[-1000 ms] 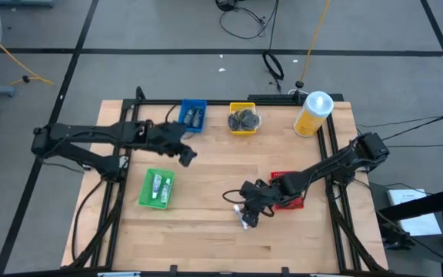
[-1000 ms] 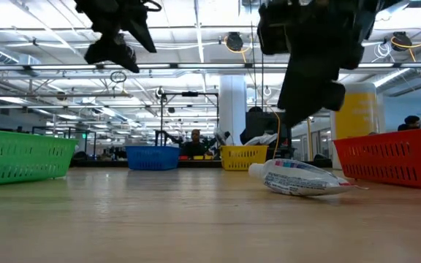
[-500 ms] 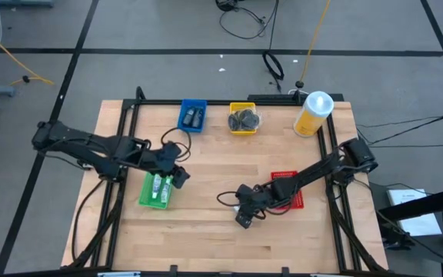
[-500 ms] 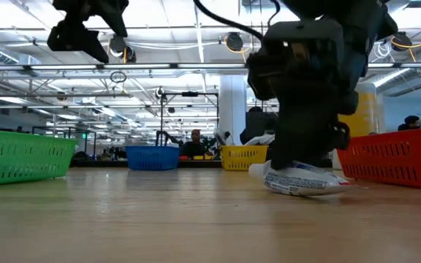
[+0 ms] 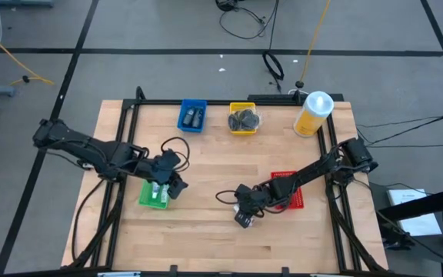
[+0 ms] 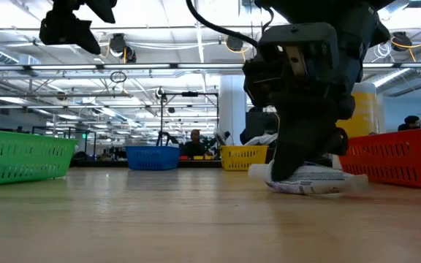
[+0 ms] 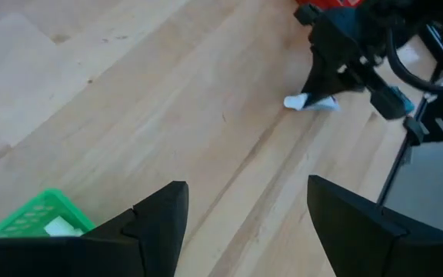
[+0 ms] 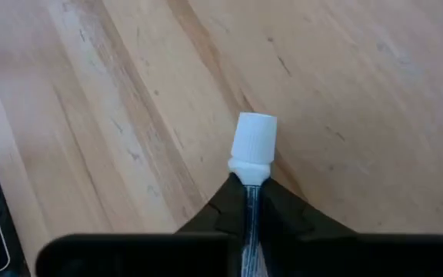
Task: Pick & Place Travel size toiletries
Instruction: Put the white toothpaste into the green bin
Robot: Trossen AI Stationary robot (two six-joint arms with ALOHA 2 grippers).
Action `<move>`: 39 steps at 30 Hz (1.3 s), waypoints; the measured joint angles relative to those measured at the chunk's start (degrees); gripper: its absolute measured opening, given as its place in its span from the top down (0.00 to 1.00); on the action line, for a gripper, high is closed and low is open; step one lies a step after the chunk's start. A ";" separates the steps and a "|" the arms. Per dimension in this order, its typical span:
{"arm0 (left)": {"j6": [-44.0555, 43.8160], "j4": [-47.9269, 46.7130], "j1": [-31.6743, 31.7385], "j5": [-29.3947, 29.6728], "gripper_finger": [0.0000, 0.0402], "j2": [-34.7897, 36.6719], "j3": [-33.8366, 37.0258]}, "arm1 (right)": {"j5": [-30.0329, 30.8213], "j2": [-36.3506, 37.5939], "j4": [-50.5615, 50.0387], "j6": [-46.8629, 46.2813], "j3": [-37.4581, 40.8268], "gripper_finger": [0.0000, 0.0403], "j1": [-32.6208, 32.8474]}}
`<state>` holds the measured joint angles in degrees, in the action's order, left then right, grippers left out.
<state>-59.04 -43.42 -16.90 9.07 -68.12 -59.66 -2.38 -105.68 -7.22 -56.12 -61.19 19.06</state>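
1. The white tube [image 8: 252, 146] of toothpaste lies on the wooden surface [image 5: 206, 165], just beside the red tray [image 5: 297, 201]. Our right hand [image 5: 242, 216], above it a second ago, has come down and now pinches it below the cap.
2. We judge the grasp made; lifting comes next.
3. Our left hand [image 5: 169, 185] has swung from the blue tray [image 5: 192, 115] to over the green tray [image 5: 151, 198], fingers [image 7: 156, 223] apart and empty.
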 joint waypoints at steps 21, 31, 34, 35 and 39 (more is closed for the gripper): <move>16.27 21.56 -4.88 9.52 0.36 -5.81 0.00 | 10.91 23.44 5.18 18.62 0.07 0.98 -3.00; 25.44 41.73 -0.93 4.36 0.36 -12.80 0.02 | 11.74 24.22 21.36 28.13 0.04 0.98 -4.26; 26.30 44.85 -0.03 3.30 0.36 -14.03 0.04 | 11.35 24.04 23.28 30.21 0.07 0.98 -4.45; 26.37 46.12 0.33 3.12 0.36 -14.32 0.04 | 11.37 24.05 23.68 30.66 0.07 0.98 -4.43; 27.67 50.76 1.17 1.64 0.36 -14.38 0.07 | 11.11 24.12 23.80 31.55 0.48 0.98 -4.36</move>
<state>-31.37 7.34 -15.73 10.71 -82.50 -59.59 8.73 -81.57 16.59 -24.58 -60.71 14.70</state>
